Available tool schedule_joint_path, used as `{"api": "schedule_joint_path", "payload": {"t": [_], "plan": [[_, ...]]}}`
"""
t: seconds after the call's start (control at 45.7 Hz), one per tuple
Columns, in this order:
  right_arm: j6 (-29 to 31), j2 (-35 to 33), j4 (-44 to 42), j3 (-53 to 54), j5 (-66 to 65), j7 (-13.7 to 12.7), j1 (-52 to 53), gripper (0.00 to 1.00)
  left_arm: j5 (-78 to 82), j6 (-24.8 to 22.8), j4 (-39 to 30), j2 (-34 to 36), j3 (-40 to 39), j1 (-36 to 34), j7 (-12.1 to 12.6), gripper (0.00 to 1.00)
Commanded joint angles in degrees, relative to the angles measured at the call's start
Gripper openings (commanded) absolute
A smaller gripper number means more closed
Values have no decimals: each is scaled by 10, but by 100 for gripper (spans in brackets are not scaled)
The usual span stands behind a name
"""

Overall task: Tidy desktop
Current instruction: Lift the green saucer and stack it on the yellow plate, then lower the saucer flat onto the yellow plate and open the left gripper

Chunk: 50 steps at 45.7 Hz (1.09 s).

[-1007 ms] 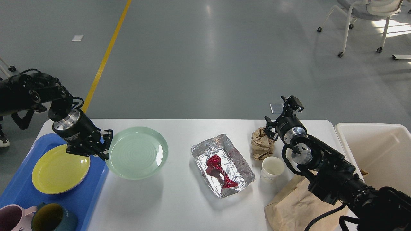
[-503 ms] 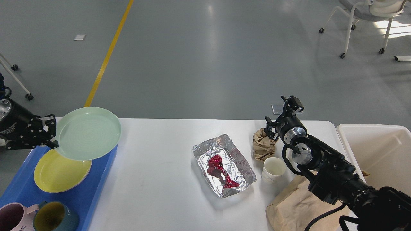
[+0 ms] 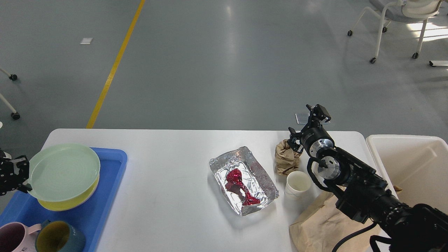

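The white desktop point(image 3: 168, 217) carries a foil tray point(image 3: 260, 175) holding a crumpled red wrapper point(image 3: 239, 185). Right of it are a white paper cup point(image 3: 296, 183), a crumpled brown paper ball point(image 3: 286, 158) and a flat brown paper bag point(image 3: 320, 225). My left gripper point(image 3: 21, 176), at the far left edge, is shut on the rim of a pale green plate point(image 3: 63, 171). That plate is held in the air above a yellow plate point(image 3: 70, 203) in the blue tray point(image 3: 108, 196). My right gripper point(image 3: 303, 124) hovers open just behind the paper ball, holding nothing.
A pink mug point(image 3: 14, 238) and a teal mug point(image 3: 59, 238) stand at the blue tray's near end. A cream-white bin point(image 3: 413, 164) sits off the table's right edge. My right arm lies across the flat bag. A wheeled chair point(image 3: 395, 21) stands far back right.
My left gripper carried the green plate from the desktop leftward, lifted it, and brought it over the yellow plate in the blue tray. The right arm has not moved.
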Motion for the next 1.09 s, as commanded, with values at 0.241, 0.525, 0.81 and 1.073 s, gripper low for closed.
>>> {"api": "schedule_joint_path", "payload": {"t": [0.241,0.525,0.81,1.073], "plan": [[0,0,0,0,0,0,0,100,1,50,37,-2,-15,59,0,0],[0,0,0,0,0,0,0,100,1,90,37,-9,-34,75,8,0],[0,0,-1,0,0,0,0,100,1,126,38,-21,-62,75,51,0],[0,0,0,0,0,0,0,100,2,134,38,-38,-67,75,52,11]]}}
